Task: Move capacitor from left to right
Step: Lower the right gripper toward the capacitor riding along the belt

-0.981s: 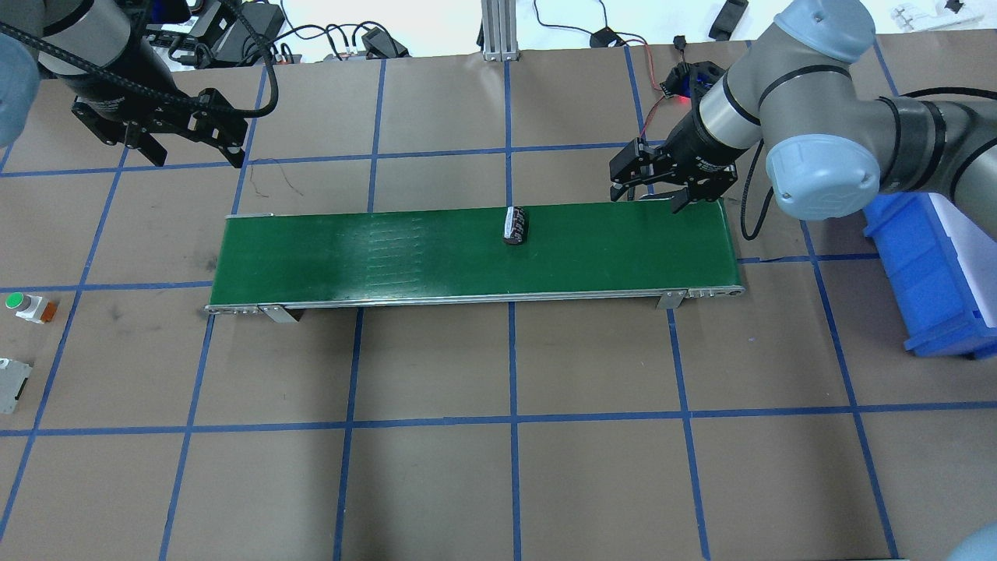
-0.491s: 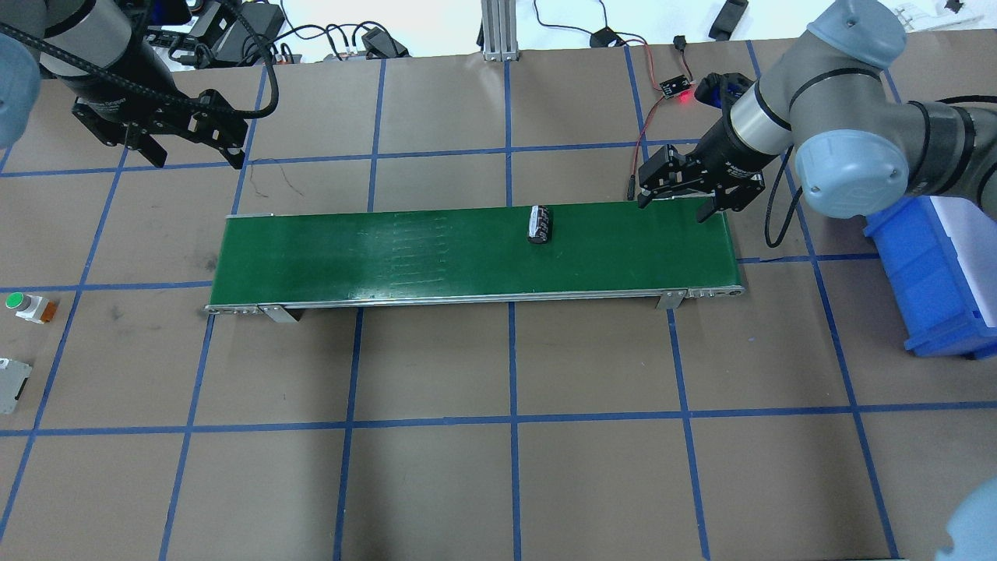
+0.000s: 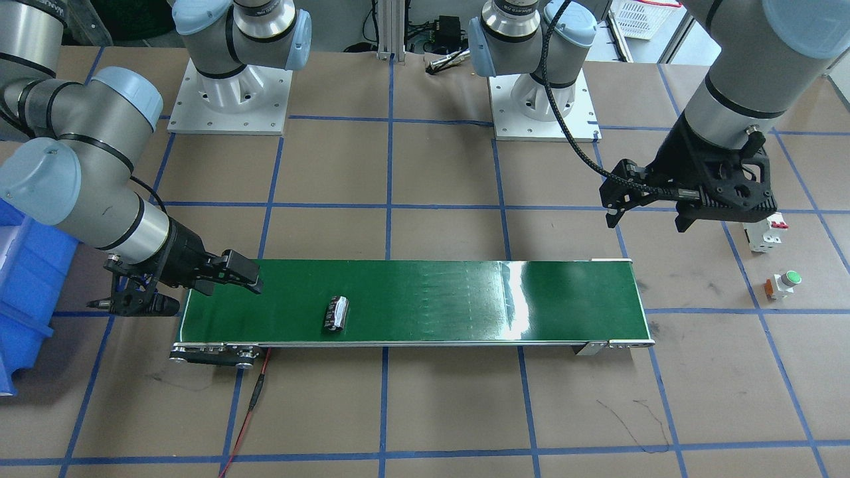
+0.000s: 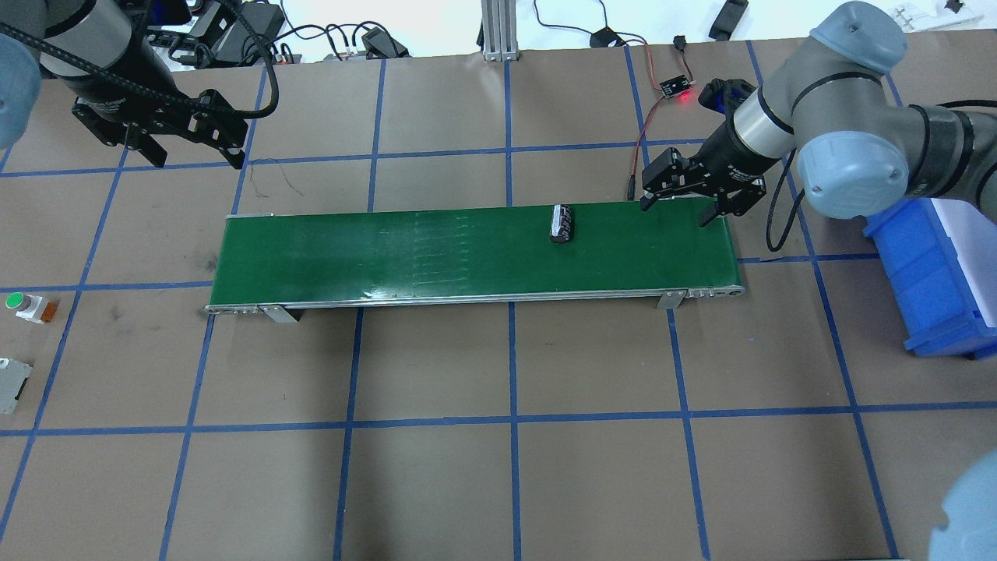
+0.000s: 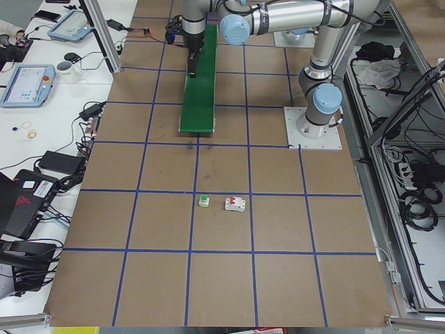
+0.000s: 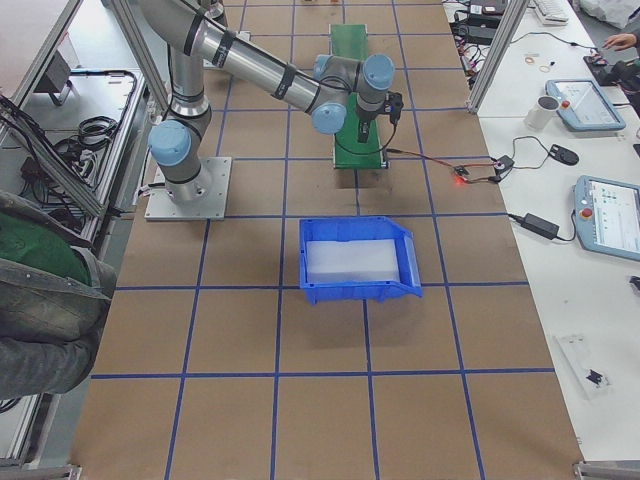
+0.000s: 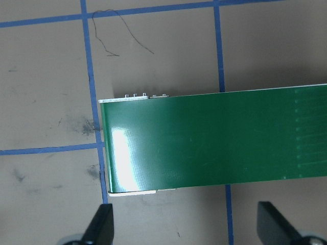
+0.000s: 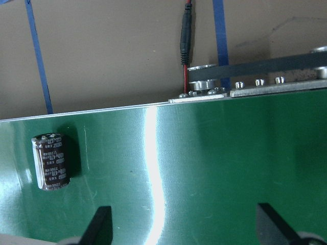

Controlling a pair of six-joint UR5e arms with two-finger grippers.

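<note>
2 jaw pairs stand spread, empty — short black silver-ended capacitor [image 4: 561, 224] lies on green conveyor belt [image 4: 389, 257] near right gripper [image 4: 674, 212]; pickup pending: centre, descend, pinch.

**Room to move around the green conveyor belt**

A long green conveyor belt [image 4: 436, 249] runs across the middle of the table. The capacitor [image 4: 561, 224] lies on its side near the belt's far edge, with bare belt on every side of it. That includes the stretch between it and the right gripper [image 4: 676, 212], which sits at the belt's far right corner, jaws spread wide. A thin cable [image 8: 185, 41] ends just beyond that corner. A blue bin [image 4: 927, 280] stands on the table past the belt's right end. The left gripper [image 4: 199, 160] hangs beyond the belt's far left corner, apart from it. A push-button [image 4: 22, 305] and a breaker [image 4: 12, 386] sit well left of the belt.
</note>
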